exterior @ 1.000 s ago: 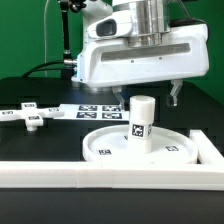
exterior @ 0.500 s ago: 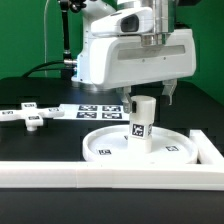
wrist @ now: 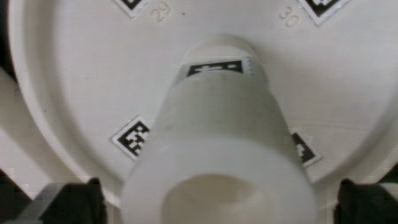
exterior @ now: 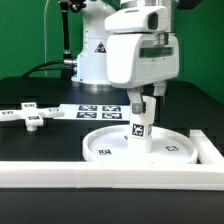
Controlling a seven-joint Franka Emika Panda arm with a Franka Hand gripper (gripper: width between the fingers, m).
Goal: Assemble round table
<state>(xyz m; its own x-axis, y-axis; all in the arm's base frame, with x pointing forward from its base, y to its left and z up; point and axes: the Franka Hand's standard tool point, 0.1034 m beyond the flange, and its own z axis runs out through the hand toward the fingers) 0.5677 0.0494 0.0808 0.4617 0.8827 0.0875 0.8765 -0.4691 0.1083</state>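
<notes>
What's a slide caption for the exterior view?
Gripper straddling the upright leg on the round disc; cross-shaped base lies apart.

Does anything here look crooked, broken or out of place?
Nothing stands out. The leg stands upright at the middle of the round disc, with the claw straddling its top. The cross-shaped base lies flat, apart from them, toward the exterior view's left.

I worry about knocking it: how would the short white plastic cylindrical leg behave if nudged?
The short white plastic cylindrical leg looks rigid and probably light. Standing upright on the large round white disc, taller than wide, it may tip, then roll.
</notes>
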